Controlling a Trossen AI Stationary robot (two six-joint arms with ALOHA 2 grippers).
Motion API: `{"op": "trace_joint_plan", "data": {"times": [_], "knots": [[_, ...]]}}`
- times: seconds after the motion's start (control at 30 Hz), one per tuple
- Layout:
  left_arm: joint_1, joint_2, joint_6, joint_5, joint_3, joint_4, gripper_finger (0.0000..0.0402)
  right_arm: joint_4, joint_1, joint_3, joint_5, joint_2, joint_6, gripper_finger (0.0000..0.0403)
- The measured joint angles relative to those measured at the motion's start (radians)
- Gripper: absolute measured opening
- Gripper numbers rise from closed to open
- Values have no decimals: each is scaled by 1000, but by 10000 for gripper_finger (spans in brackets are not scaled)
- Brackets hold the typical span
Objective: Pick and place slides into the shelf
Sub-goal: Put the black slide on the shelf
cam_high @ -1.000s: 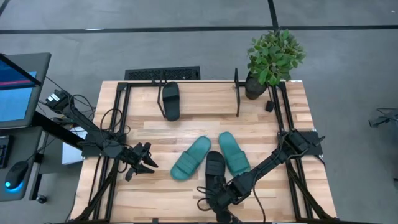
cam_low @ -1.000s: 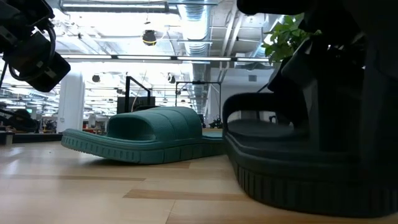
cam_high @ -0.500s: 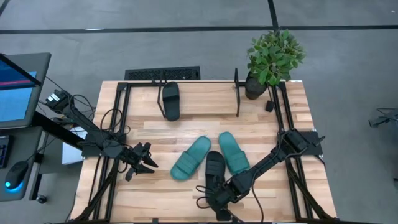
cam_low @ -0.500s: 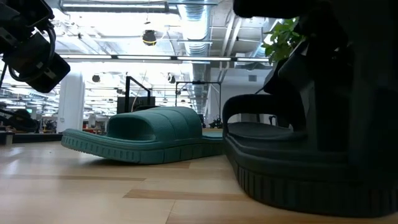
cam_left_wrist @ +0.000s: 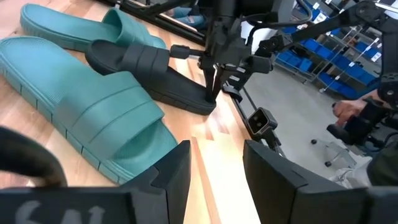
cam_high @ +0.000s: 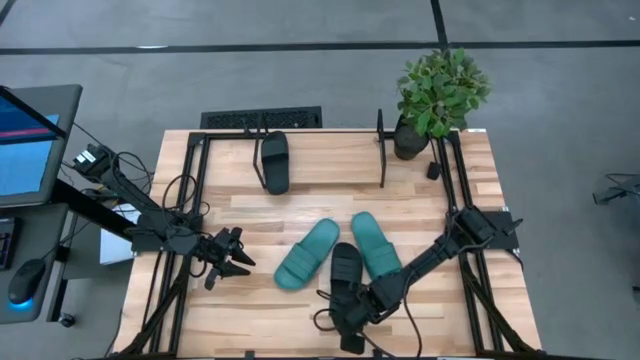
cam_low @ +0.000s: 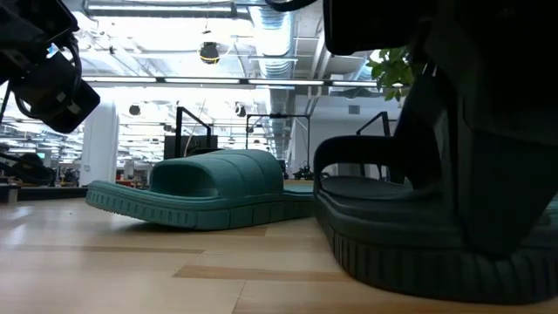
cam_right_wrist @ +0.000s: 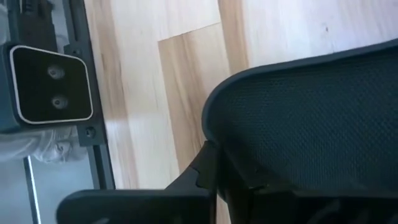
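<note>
A: At the near edge of the table (cam_high: 440,200), the right gripper (cam_high: 352,318) has its jaws shut against the heel of the black slide (cam_high: 346,270) that lies between and just below the two teal ones. Is that a fair hold?

B: It doesn't read as one: the right wrist view shows the fingers (cam_right_wrist: 214,177) closed on each other against the heel rim. Once it's held, I'd lift slowly and straight up so the toe clears the right teal slide (cam_high: 376,245), which sits just beside it, almost touching. The rubber will likely flex and droop from a heel grip, so keep it level on the way to the shelf (cam_high: 320,140) at the far side.

A: And the left gripper (cam_high: 232,262)?

B: Waiting above the left part of the table, jaws apart, nothing between them, well clear of the left teal slide (cam_high: 306,254).

A: Count them for me.

B: Four slides: two teal, both flat in the middle of the table; two black, one at the right gripper's fingertips, the other black slide (cam_high: 275,162) already standing in the shelf's left half. One shelf, one potted plant (cam_high: 440,92) at the far right corner. Set this one just to the right of the one in the shelf, leaving room for the teal pair
</note>
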Motion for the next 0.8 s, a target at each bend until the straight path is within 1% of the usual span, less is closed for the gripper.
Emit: {"op": "trace_joint_plan", "data": {"times": [0.23,0.47,0.63,0.8], "knots": [[0,0,-15,4,0,-18,135,-159,14,98,27,6,16,1],[0,0,-15,4,0,-18,135,-394,11,198,83,9,23,0],[0,0,-20,4,0,-17,135,-466,19,231,89,9,22,0],[0,0,-62,4,0,-17,135,-510,39,270,124,9,31,0]]}}
